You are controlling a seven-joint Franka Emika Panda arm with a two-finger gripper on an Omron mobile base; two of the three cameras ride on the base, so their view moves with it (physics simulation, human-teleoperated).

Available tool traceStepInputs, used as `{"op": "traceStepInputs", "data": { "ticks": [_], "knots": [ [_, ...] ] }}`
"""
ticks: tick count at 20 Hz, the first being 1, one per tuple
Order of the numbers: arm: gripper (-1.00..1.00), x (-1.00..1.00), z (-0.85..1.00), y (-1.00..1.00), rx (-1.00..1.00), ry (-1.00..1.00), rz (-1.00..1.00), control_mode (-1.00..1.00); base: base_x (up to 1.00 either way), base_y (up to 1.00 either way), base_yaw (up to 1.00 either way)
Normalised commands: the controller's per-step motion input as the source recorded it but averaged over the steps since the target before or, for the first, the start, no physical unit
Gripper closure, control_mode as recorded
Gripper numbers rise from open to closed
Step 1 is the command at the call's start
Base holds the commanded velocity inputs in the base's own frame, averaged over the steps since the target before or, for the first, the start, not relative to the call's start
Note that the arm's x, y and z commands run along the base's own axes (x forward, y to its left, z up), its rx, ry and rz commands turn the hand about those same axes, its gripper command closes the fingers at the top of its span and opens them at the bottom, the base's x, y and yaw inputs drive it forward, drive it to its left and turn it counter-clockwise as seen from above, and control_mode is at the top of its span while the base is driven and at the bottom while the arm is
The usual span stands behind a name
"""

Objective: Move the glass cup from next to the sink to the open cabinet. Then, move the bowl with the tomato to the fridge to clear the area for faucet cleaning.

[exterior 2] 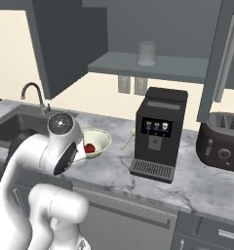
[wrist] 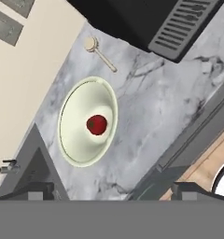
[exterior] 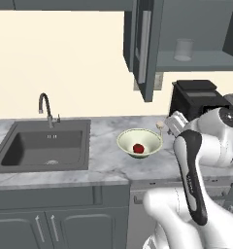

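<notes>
right of the sink [exterior: 41, 146], on the marble, sits the bowl [exterior: 140, 142] with the tomato [exterior: 137, 147] inside. the glass cup [exterior: 183, 49] already stands in the open cabinet [exterior: 196, 61], so the bowl step is in hand. the gripper [wrist: 113, 190] hovers above the bowl, jaws wide and empty; next it must descend onto the rim.

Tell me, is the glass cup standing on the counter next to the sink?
No, the glass cup stands on the shelf of the open cabinet, high above the counter and away from the sink.
</notes>
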Motion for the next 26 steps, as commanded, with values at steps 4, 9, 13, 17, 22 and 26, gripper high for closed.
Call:
{"op": "traceStepInputs", "data": {
  "ticks": [4,9,13,17,22,26],
  "knots": [
    [-1.0,0.81,-0.58,0.03,0.02,0.0,0.18,-1.0,0.0,0.0,0.0],
    [-1.0,0.58,-0.21,0.0,0.01,0.06,0.04,-1.0,0.0,0.0,0.0],
    [-1.0,0.48,-0.37,-0.02,-0.04,0.03,0.0,-1.0,0.0,0.0,0.0],
    [-1.0,0.34,-0.14,-0.03,-0.01,0.03,0.0,-1.0,0.0,0.0,0.0],
    [-1.0,0.03,-0.1,-0.02,0.0,0.02,0.0,-1.0,0.0,0.0,0.0],
    [-1.0,0.0,-0.63,-0.12,-0.01,0.0,0.0,-1.0,0.0,0.0,0.0]
  ]
}}
